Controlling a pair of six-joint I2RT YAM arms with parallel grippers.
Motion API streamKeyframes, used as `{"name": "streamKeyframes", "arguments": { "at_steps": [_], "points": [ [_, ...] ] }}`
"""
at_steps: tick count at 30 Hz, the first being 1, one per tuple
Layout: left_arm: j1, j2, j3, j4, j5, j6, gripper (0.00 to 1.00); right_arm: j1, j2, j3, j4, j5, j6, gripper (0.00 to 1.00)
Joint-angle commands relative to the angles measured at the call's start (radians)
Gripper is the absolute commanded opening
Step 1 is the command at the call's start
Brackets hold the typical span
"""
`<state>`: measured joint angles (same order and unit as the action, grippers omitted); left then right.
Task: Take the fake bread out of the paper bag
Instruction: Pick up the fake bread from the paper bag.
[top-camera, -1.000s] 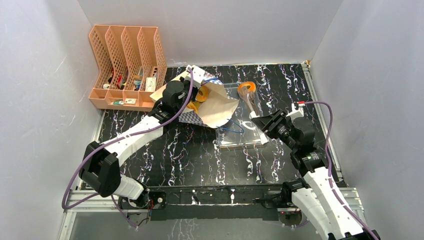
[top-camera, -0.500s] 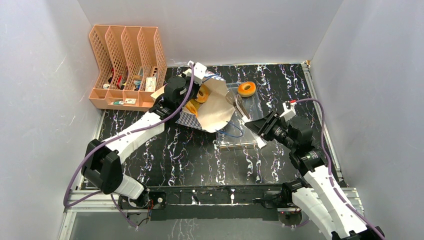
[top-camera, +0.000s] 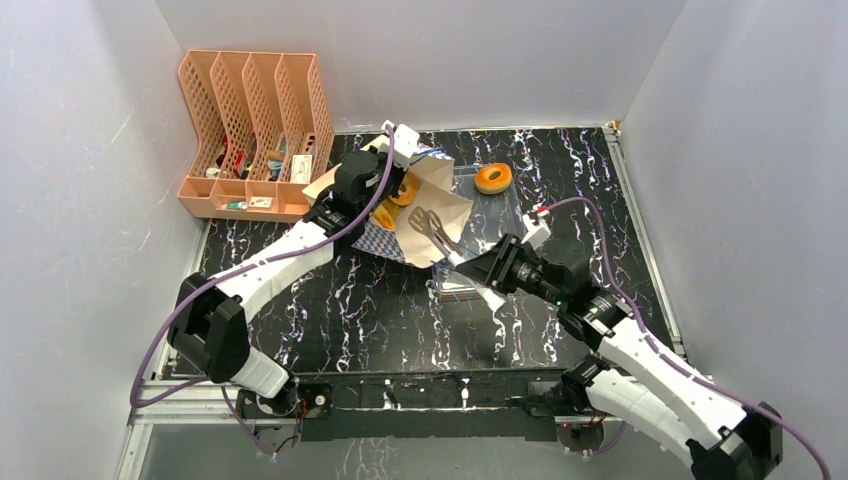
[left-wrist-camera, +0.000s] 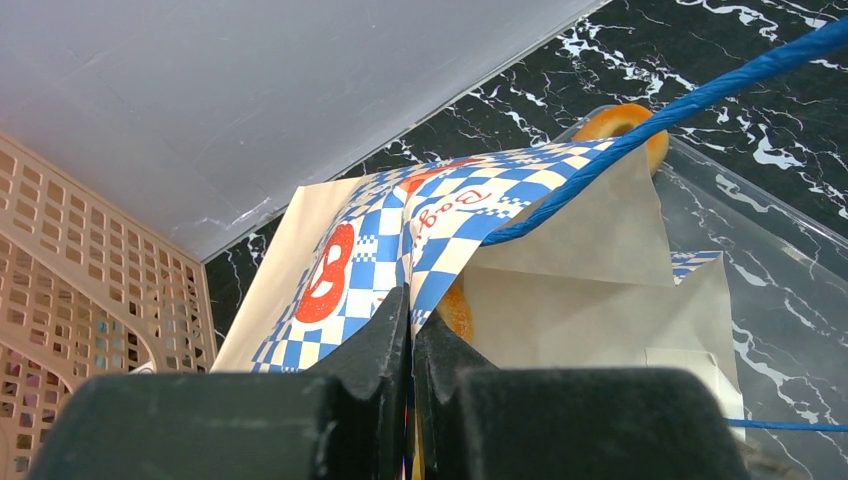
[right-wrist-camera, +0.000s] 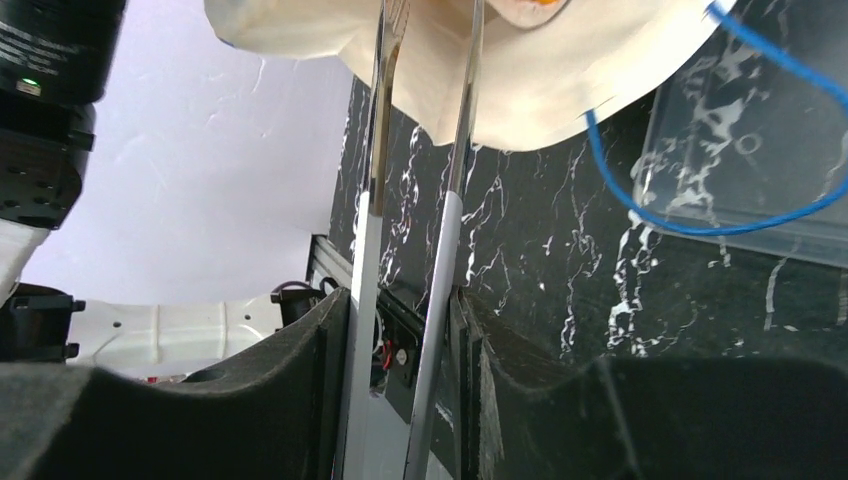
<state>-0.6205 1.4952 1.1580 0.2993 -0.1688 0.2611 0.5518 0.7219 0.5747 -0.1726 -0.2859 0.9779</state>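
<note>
Now, left hand (left-wrist-camera: 411, 305): clamped shut on the rim of the tan kraft paper bag (left-wrist-camera: 590, 230), right on its blue-and-white checkered band. You are holding the mouth lifted.
Right hand (right-wrist-camera: 405, 300): closed on the handle end of the thin metal tongs (top-camera: 431, 222), with both blades running out between its pads.
Bread in the bag: a piece of small orange-brown glazed toy bread (left-wrist-camera: 456, 312) shows just inside the mouth, beside your left hand. How many pieces lie deeper cannot be told.
Bread outside: one orange-brown glazed ring (top-camera: 493, 178) sits on the clear plastic tray (right-wrist-camera: 760, 150), apart from the bag.
Key relation: the paper bag lies on the black marbled desk (top-camera: 350, 300) with its mouth facing your right arm. The long axis of the tongs runs from the right hand up and left into that mouth. Their tips are over the cream inner wall, and the bread lies beyond them, toward the left hand.
Nearer arm: your left touches the bag but is occupied, so the reach falls to your right, through the tongs.
Blue cord handle (left-wrist-camera: 700, 90): hanging in a loose loop off the bag's edge, and in my judgement it could snag the blades.
Writing: a round red-orange pretzel-like logo (left-wrist-camera: 330, 275) sits on the checkered band. The cursive word beside it is upside down and cannot be read with certainty.
</note>
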Motion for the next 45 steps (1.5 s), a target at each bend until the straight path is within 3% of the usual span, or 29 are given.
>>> {"name": "streamKeyframes", "arguments": {
  "at_steps": [1, 9, 20, 32, 45],
  "points": [
    [-0.005, -0.030, 0.035, -0.017, 0.014, -0.010, 0.00, 0.143, 0.059, 0.005, 0.188, 0.140, 0.057, 0.35],
    [-0.007, -0.066, 0.015, -0.017, 0.032, -0.008, 0.00, 0.215, 0.214, 0.018, 0.316, 0.285, 0.144, 0.36],
    [-0.007, -0.117, -0.015, -0.014, 0.045, -0.009, 0.00, 0.215, 0.497, -0.039, 0.645, 0.362, 0.442, 0.35],
    [-0.008, -0.122, -0.024, -0.009, 0.059, -0.020, 0.00, 0.210, 0.630, -0.091, 0.871, 0.430, 0.638, 0.40],
    [-0.008, -0.122, -0.029, -0.001, 0.071, -0.020, 0.00, 0.207, 0.710, -0.075, 0.941, 0.437, 0.718, 0.43]
  ]
}}
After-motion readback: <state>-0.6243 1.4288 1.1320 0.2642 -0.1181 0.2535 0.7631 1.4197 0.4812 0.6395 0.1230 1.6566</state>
